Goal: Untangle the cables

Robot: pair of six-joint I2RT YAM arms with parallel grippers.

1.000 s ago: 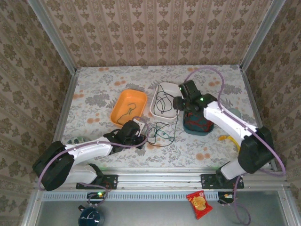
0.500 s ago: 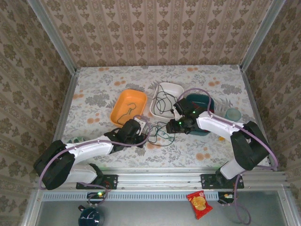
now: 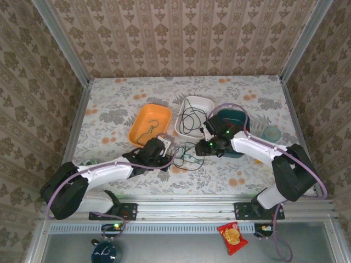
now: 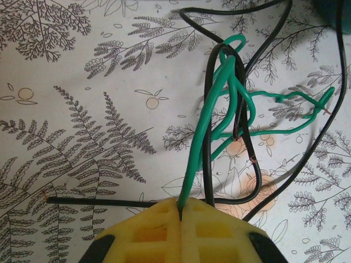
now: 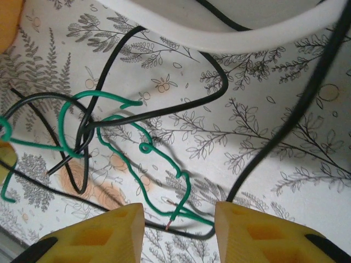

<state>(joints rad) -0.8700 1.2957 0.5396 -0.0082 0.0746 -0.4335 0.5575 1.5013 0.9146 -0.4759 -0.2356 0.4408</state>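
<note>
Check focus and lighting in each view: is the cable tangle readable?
Top external: evenly lit, no glare, sharp, but the cables are very thin there. Left wrist: the green cable and tablecloth print are crisp; soft shadows. Right wrist: the white tray rim and nearest black cable are blurred, the tangle on the cloth in focus.

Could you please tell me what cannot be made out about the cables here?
- Left wrist: the left gripper hides the end of the green cable it pinches.
- Right wrist: a black cable is blurred and cut off at the top right corner.
- Top: crossings in the tangle are too small.
</note>
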